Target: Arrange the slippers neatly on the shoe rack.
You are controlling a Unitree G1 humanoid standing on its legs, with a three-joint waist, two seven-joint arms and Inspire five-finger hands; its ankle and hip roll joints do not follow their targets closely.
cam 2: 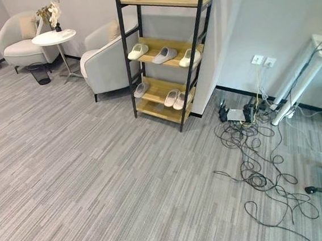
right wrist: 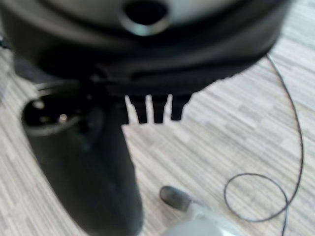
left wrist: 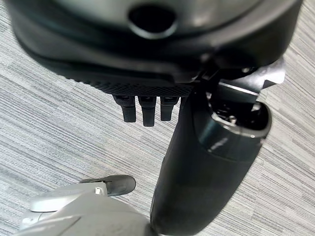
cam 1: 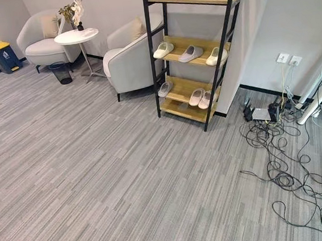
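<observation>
Left eye view has six pale slippers [cam 1: 191, 53] sitting on the black-framed shoe rack [cam 1: 194, 43], three per wooden shelf. Left hand [left wrist: 147, 110] and right hand [right wrist: 152, 109] hang over grey carpet [cam 1: 97, 172], fingers straight, holding nothing.

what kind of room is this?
Probably an office lounge or waiting area: grey carpet floor, two armchairs around a round side table, and a ladder-style shoe rack holding slippers against the wall.
</observation>
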